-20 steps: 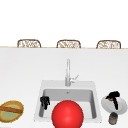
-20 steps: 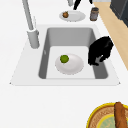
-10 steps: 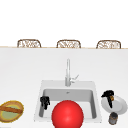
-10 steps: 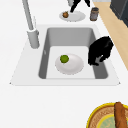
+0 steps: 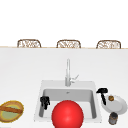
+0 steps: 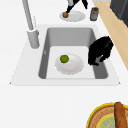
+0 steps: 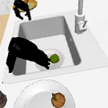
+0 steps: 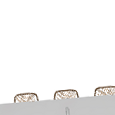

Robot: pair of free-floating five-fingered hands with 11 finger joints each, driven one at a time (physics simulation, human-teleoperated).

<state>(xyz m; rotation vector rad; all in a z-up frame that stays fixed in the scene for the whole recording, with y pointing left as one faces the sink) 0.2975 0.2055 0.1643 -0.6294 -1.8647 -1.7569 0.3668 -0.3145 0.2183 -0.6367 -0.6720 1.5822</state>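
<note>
My left hand [image 5: 45, 101] hangs open over the left end of the sink [image 5: 39, 106], fingers pointing down; it also shows in the left side view [image 6: 100, 50] and the right side view [image 7: 20, 6]. My right hand [image 5: 102, 91] hovers open above the sink's right rim, fingers down beside the white plate [image 5: 119, 107] that carries a small orange fruit [image 5: 111, 98]. From the right, this hand [image 7: 24, 51] only appears to be near a lime [image 7: 54, 58]. The lime [image 6: 64, 59] lies on a white plate [image 6: 72, 68] in the basin. A red ball [image 5: 67, 115] covers the basin's front.
The faucet [image 5: 67, 72] rises behind the basin. A dark jar [image 5: 113, 118] stands near the counter plate. A yellow dish [image 5: 20, 106] with a brown stick [image 5: 11, 109] sits on the left counter. Wicker chair backs [image 5: 28, 43] line the far edge.
My right hand has drifted a little to the left, from over the counter plate towards the sink's right rim. The left hand has stayed where it was.
</note>
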